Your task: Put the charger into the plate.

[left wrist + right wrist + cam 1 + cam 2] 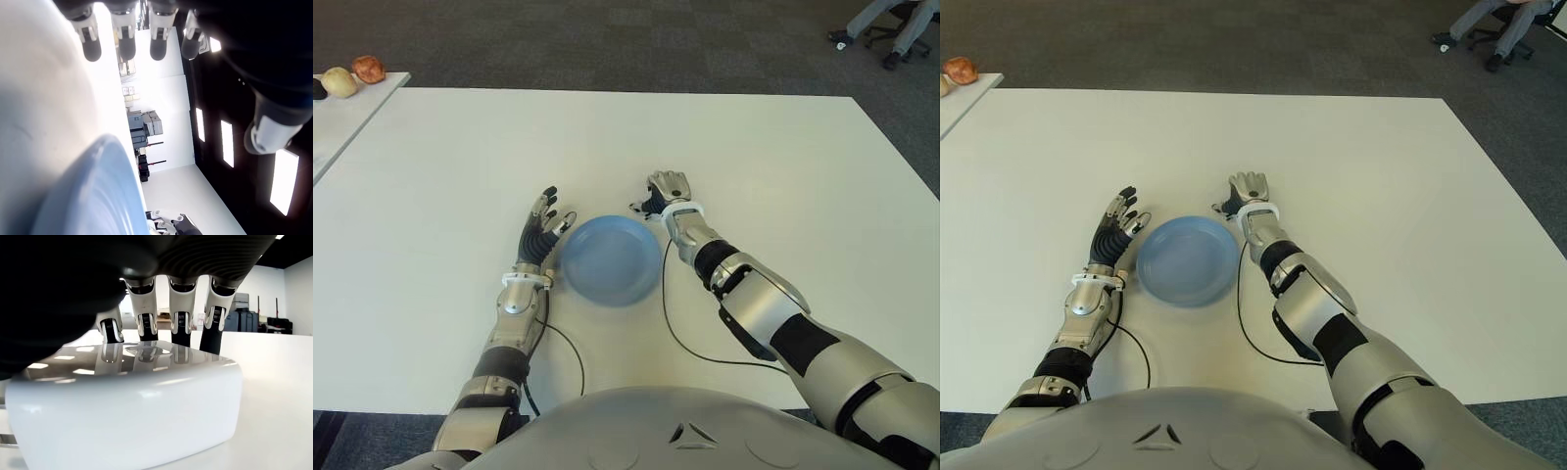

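The right hand (668, 189) is seen palm-down just beyond the far right edge of the plate (610, 259), and its wrist view shows the four fingers (146, 316) curved down over the top of a glossy white charger (132, 416) that lies on the desk (783, 166). The fingertips reach the far edge of the block, but a thumb pressing the opposite face is not shown, so whether the charger is truly gripped or only covered cannot be told. In the eye views the charger is hidden beneath the hand.

The main risk is judged to lie in that smooth, rounded shell: if it is pinched only by fingertips on one side, it may be squeezed out and skid across the desk as the hand closes or lifts. A second risk is the plate itself, which lies just beside the hand; its rim could be struck and pushed away if the hand is swept across too low.

The left hand (541, 228) is held open and empty, fingers spread, just beside the plate's left edge, where the plate could be nudged by it.
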